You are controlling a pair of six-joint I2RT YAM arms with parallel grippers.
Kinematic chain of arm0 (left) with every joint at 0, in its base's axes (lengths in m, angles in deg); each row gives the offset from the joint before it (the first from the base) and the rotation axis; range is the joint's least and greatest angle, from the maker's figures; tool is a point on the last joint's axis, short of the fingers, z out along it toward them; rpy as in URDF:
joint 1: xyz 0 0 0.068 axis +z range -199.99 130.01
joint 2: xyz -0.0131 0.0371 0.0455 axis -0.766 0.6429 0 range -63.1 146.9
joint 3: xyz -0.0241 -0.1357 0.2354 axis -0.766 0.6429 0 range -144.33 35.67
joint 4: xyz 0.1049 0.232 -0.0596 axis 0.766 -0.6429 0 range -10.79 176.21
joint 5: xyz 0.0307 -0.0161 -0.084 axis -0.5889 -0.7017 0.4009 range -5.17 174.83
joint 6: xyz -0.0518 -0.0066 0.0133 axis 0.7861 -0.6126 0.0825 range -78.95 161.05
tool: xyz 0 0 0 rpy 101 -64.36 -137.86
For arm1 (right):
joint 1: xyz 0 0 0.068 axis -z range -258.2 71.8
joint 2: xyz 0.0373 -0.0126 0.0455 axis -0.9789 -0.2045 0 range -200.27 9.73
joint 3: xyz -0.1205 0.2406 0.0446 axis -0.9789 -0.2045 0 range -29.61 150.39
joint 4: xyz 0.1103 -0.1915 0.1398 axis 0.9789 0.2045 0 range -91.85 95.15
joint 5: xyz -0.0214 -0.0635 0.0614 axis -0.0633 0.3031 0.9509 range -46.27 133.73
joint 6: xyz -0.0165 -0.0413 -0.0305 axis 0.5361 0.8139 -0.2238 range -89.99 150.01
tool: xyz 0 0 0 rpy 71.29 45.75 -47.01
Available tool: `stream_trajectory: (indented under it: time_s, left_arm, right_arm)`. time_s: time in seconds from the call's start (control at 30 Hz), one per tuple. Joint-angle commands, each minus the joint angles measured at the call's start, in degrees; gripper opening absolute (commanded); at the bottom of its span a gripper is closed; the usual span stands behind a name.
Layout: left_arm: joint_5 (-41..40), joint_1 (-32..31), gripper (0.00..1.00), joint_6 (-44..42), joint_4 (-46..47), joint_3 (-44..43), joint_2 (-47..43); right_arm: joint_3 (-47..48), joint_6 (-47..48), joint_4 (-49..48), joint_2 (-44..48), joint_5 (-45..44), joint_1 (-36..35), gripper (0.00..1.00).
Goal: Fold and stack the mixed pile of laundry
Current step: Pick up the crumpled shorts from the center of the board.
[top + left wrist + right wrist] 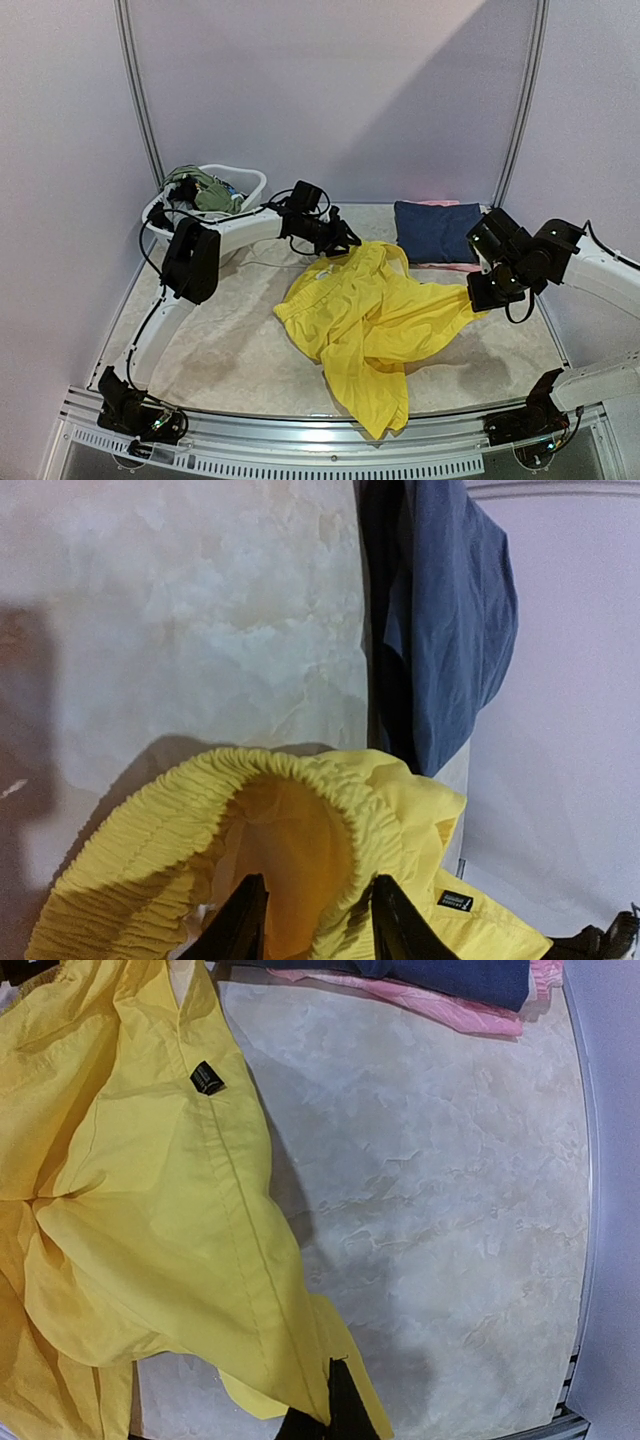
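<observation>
We saw the yellow garment point(370, 320) lying crumpled on the tabletop point(220, 340), stretched between both arms. The left end effector point(318, 885) sat at its gathered waistband point(300, 770). Its fingers point(240, 920) stood partly spread, with yellow cloth loose in the gap between them. The right end effector point(325, 1405) was pressed together, pinching the thin edge of the same garment at the opposite side. A small black label point(207, 1079) showed on the cloth ahead of it. Beyond the right end effector lay a folded navy garment point(435, 230) on top of a pink garment point(450, 1008). Behind the left end effector, by the arm's elbow, a white tub point(250, 185) held a green garment point(205, 190) and some dark pieces.
</observation>
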Motion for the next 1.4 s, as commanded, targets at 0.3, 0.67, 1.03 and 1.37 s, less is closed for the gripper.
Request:
stream_trajectory:
  time_s: [0.3,0.67,1.03,1.37]
  left_arm:
    - [1.1,-1.36,0.0,-0.33,2.31,1.61,-3.79]
    - [-4.49,3.69,0.0,-8.33,-17.09,8.54,-27.7]
    - [-8.71,9.39,0.0,-12.93,-35.33,3.02,-47.88]
    - [-7.16,10.03,0.0,-13.56,-39.36,6.3,-65.98]
  right_arm:
    - [1.98,-0.04,1.85,2.13,-3.62,0.55,0.0]
    - [13.08,3.08,1.9,3.73,-15.49,3.66,0.0]
    - [31.45,22.8,-10.87,3.01,-16.05,6.36,0.0]
    - [37.05,35.07,-19.97,9.65,0.97,6.37,0.0]
